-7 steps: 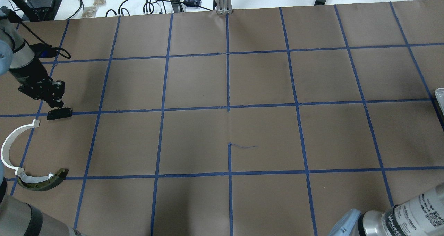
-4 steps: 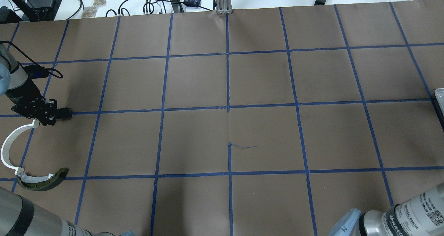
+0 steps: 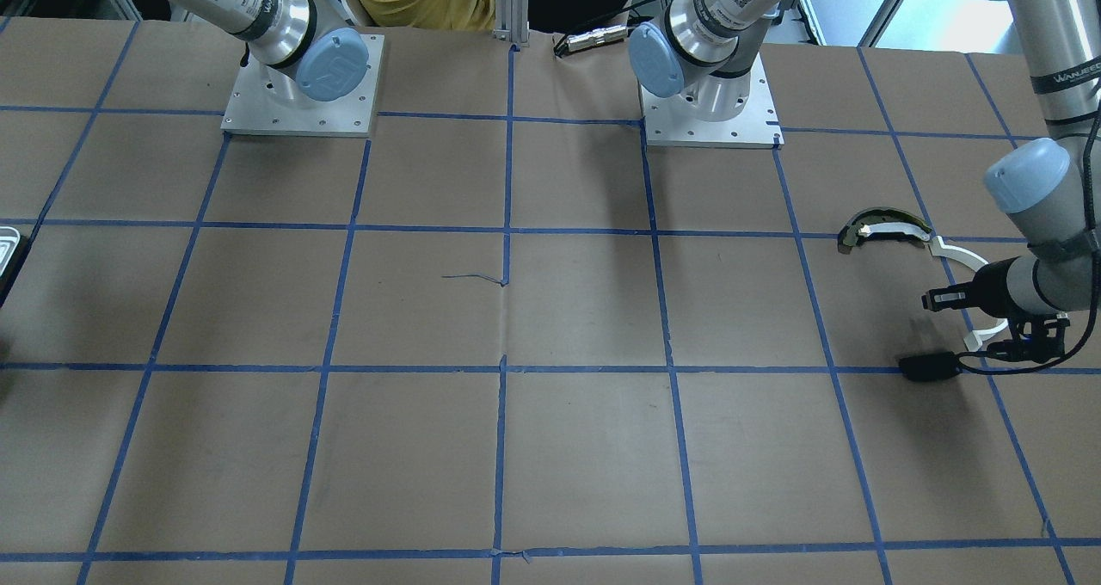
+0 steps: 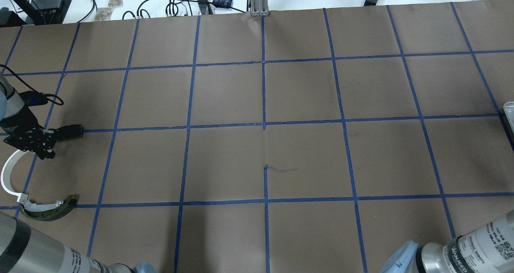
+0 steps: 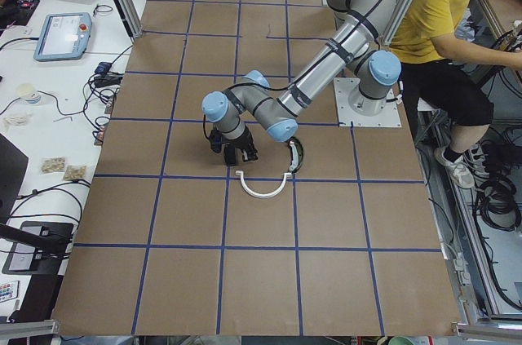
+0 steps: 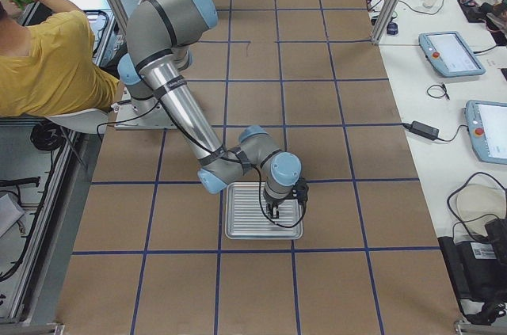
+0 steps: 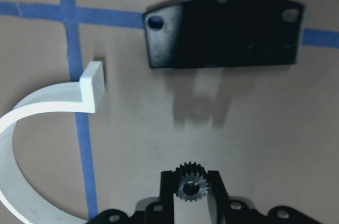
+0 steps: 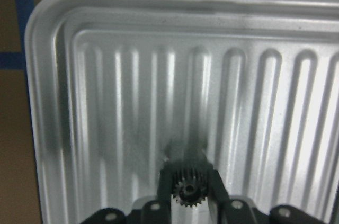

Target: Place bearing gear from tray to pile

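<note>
A: Left side?
B: The left gripper (image 7: 190,177) was clamped on a small black gear (image 7: 190,188), teeth showing between the fingers. It was at the pile (image 4: 3,176): black plate (image 7: 222,33) ahead, white strip (image 7: 53,102) off to one side, olive piece (image 4: 50,212) at the strip's far end.
A: Room?
B: Bare brown paper (image 7: 265,128) ran between gear and plate, with only finger shadows on it. The plate lay across a blue tape line (image 7: 37,11). The strip's squared end was just beside the tape crossing, apart from the plate. In the overhead view the pile sat near the table's left edge.
A: Right side?
B: The right gripper (image 8: 188,179) pinched a second gear (image 8: 186,188) over the tray (image 8: 106,102), above its ribbed floor. A rounded corner rim showed up-left, with tape just outside it.
A: Text?
B: Something like "WANJEED" and QR stickers were on the right arm (image 4: 478,245). The left arm (image 3: 1054,60) read something like "WANJEED".
</note>
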Motion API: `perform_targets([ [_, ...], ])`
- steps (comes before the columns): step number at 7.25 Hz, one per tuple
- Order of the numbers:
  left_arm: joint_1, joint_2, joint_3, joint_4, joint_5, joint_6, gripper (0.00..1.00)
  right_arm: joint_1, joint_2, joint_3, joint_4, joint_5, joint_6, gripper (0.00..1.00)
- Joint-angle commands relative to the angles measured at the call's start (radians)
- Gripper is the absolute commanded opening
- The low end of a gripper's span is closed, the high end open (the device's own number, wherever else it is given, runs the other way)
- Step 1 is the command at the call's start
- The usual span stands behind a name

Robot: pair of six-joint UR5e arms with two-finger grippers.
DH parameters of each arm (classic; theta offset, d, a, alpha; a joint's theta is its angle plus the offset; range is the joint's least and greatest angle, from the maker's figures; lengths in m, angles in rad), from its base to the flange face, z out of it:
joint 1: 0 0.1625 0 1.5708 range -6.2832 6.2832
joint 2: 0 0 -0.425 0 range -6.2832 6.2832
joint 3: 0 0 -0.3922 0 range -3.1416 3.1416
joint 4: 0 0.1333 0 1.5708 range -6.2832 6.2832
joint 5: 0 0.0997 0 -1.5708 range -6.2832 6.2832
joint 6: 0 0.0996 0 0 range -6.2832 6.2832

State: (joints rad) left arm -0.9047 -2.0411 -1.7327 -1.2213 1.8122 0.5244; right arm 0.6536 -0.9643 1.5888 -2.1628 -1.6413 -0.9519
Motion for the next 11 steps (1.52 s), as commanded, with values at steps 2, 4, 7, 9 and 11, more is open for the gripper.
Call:
perform_targets([
  [2,0.006,-0.021,-0.004,0.011,0.004,0.011,0.06,0.000,-0.004,-0.006,-0.005,0.000,-0.005,0.06],
  [4,0.007,-0.024,-0.005,0.009,0.006,0.015,0.73,0.009,-0.045,-0.023,-0.002,0.009,0.011,0.00],
  [7,0.010,-0.008,-0.007,-0.004,0.006,0.000,0.93,0.197,-0.164,-0.021,0.038,0.075,0.183,0.00],
  [9,-0.006,0.015,0.021,-0.001,-0.030,-0.007,1.00,0.327,-0.238,0.008,0.103,0.141,0.441,0.00],
  [11,-0.020,0.016,0.057,-0.003,-0.103,-0.064,1.00,0.562,-0.333,0.103,0.092,0.135,0.815,0.00],
])
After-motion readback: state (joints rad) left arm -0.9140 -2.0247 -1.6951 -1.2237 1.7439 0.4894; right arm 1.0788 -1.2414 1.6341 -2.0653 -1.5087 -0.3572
